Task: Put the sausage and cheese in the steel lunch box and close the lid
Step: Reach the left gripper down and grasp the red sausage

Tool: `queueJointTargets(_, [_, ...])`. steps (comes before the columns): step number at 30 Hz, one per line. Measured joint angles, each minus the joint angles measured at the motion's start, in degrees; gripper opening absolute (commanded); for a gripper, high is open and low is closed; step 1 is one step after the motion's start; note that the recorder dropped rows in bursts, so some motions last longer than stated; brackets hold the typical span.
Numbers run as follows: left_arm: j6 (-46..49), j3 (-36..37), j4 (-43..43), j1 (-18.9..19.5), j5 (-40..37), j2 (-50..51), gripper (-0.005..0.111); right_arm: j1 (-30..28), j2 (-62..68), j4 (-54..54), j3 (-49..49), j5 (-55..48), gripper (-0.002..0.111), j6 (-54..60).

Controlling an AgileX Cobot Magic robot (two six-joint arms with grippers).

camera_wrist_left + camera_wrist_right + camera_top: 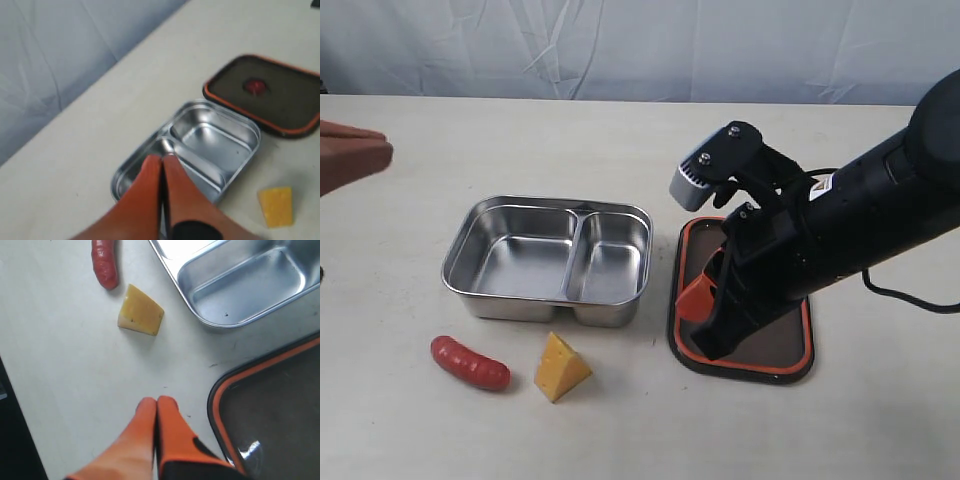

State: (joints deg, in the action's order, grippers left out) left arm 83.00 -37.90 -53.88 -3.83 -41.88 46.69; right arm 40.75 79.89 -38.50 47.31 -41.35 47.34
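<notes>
By the lid [280, 410], the right tool [157, 402] hangs pressed together, with the cheese [141, 316] nearby, apart.

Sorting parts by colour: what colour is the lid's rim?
Orange, around the dark lid; clearest in the exterior view.

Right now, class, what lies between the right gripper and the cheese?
Nothing but bare table. The right wrist view shows an unbroken stretch of tabletop from the right gripper to the cheese.
</notes>
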Motion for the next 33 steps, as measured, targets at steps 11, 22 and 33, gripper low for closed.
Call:
queueJointTargets(11, [3.1,-1.4,19.5,-11.6,-9.7,19.8,0.065,0.0,0.0,0.5,0.0,0.0,-0.001,0.0])
queueJointTargets(22, [3.2,-1.5,40.6,-26.7,-3.1,31.5,0.065,0.0,0.0,0.7,-0.5,-0.4,-0.001,0.0])
queueJointTargets(33, [3.2,-1.5,43.7,-27.7,3.5,41.5,0.065,0.0,0.0,1.5,-6.9,6.2,-0.001,0.0])
